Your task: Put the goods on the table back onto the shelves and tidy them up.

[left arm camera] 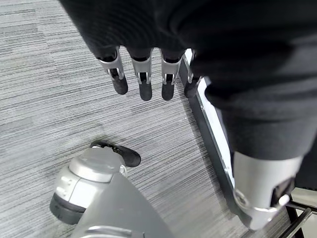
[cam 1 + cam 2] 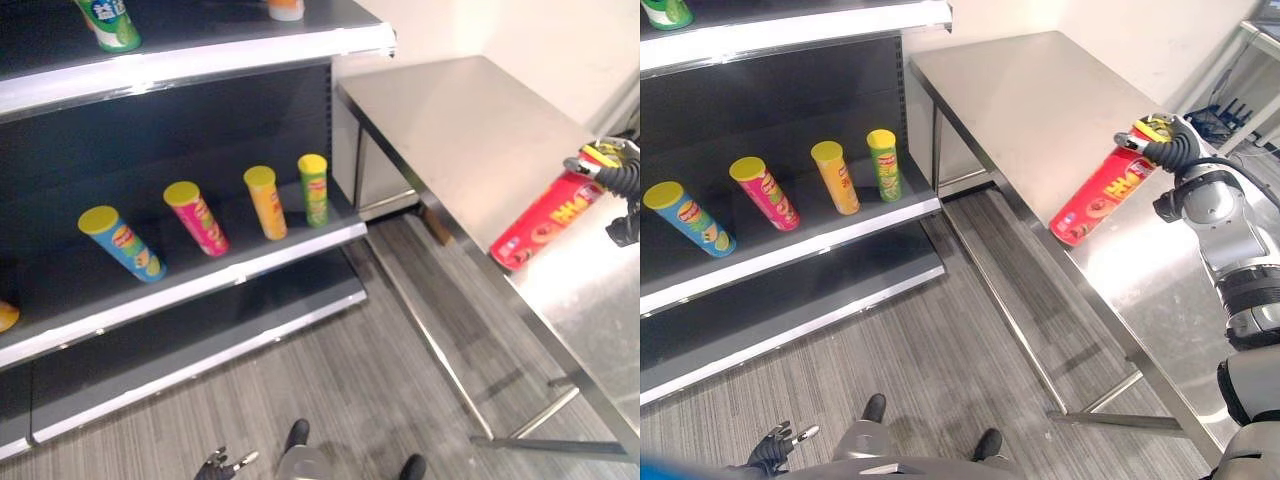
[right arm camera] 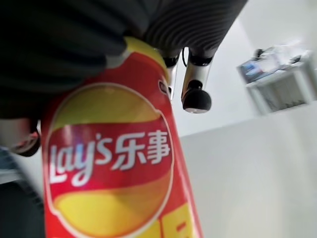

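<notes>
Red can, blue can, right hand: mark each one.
red can (image 2: 1095, 200), right eye view, mid-body.
blue can (image 2: 128, 246), left eye view, mid-body.
right hand (image 2: 1168, 150), right eye view, dark cover at the can's top.

brushed metal table (image 2: 1040, 100), seemingly glossy red can (image 2: 1102, 198)

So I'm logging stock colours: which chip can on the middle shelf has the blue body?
The blue can, leftmost of the four yellow-lidded cans in that row; the others are pink, orange and green.
</notes>
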Controlling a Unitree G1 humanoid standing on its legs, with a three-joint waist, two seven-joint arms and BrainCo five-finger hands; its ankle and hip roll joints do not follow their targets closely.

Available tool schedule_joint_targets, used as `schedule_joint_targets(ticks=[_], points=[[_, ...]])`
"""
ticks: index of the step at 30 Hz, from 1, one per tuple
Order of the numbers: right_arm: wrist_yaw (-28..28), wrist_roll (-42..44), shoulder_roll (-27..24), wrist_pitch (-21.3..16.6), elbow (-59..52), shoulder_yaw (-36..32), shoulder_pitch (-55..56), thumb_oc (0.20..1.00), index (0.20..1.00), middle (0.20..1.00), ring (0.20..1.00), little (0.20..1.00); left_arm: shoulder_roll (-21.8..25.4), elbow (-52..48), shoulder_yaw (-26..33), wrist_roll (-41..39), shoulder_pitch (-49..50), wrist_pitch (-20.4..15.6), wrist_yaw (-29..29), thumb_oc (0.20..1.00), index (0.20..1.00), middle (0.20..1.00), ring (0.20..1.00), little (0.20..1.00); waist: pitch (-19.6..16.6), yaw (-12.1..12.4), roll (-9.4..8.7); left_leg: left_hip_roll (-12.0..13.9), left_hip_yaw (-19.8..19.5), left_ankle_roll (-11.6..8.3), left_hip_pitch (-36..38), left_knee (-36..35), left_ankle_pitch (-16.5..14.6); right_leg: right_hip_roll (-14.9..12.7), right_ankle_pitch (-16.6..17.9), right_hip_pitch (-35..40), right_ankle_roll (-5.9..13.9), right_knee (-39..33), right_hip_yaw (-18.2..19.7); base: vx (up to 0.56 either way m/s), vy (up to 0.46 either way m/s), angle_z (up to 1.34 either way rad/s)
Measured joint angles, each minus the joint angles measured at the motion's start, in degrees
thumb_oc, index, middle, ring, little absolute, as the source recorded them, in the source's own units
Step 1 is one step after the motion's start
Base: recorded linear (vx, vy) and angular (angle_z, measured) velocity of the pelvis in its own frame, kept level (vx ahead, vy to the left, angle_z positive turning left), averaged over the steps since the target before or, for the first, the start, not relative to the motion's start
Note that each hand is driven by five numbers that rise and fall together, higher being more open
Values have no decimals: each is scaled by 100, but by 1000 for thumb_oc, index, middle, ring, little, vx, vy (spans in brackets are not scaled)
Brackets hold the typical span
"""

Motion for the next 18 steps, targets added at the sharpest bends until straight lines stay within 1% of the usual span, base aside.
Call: schedule_joint_targets(ticks=[2,5,6,8,11,13,14,15,17,18], points=[[-26,-4,-28,-63,-127,-153,70,200,200,200,200,200,-2,0,1,2,-25,-3,1,1000,1000,1000,1000,1000,-2,-19,3,2,5,0,2,0,0,0,2,-7,-3,-1,8,6,-16,-1],[-137,-28,-170,-60,-738,-543,408,200,200,200,200,200,-25,48,137,4,-17,1,13,1000,1000,1000,1000,1000,2,-27,15,24,35,0,4,-6,0,11,3,-19,-3,0,33,-3,-27,-3],[-222,-32,-309,-126,-1208,-807,640,200,200,200,200,200,-26,53,170,8,-10,-1,41,1000,1000,1000,1000,1000,3,-24,29,41,37,0,8,-6,0,14,2,-17,-4,-1,35,-13,-67,-4],[-235,-220,-462,-184,-1630,-958,726,200,200,200,200,200,-38,67,197,19,-10,-2,43,1000,1000,1000,1000,1000,1,-30,50,53,46,0,20,-6,0,25,2,-11,-4,-1,44,-8,-84,-3],[-247,-368,-507,-343,-2196,-1129,736,200,200,200,200,200,-73,86,294,43,-4,-3,48,1000,1000,1000,1000,1000,14,-22,85,101,101,-5,90,-5,-3,88,-1,33,-7,-2,85,-20,-57,-6],[-248,-455,-508,-516,-2528,-1239,747,200,200,200,200,200,-93,80,381,43,-22,-6,53,1000,1000,1000,1000,1000,15,-28,95,110,96,-22,91,10,-14,98,-16,48,-30,-3,85,-61,-96,5],[-341,-457,-518,-620,-2773,-1268,747,200,200,200,200,200,-108,180,390,42,-53,-39,54,1000,1000,1000,1000,1000,41,-7,147,173,-37,-78,-91,145,-19,170,-55,47,-49,4,8,-151,-172,36],[-385,-463,-590,-717,-3268,-1472,868,200,200,200,200,200,-157,300,469,40,-171,-69,63,1000,1000,1000,1000,1000,102,98,221,190,-201,-149,-317,269,3,262,-102,-14,-82,22,-136,-103,-66,56],[-421,-466,-771,-803,-3599,-1564,859,200,200,200,200,200,-288,426,569,37,-287,-97,70,1000,1000,1000,1000,1000,198,35,359,200,-501,-214,-541,406,32,258,-119,-19,-109,-2,-418,-88,3,71],[-419,-481,-819,-863,-3682,-1577,835,200,200,200,200,200,-344,463,588,22,-283,-97,80,1000,1000,1000,1000,1000,238,115,438,190,-542,-209,-628,368,85,258,-117,-7,-111,15,-488,-71,146,64]])
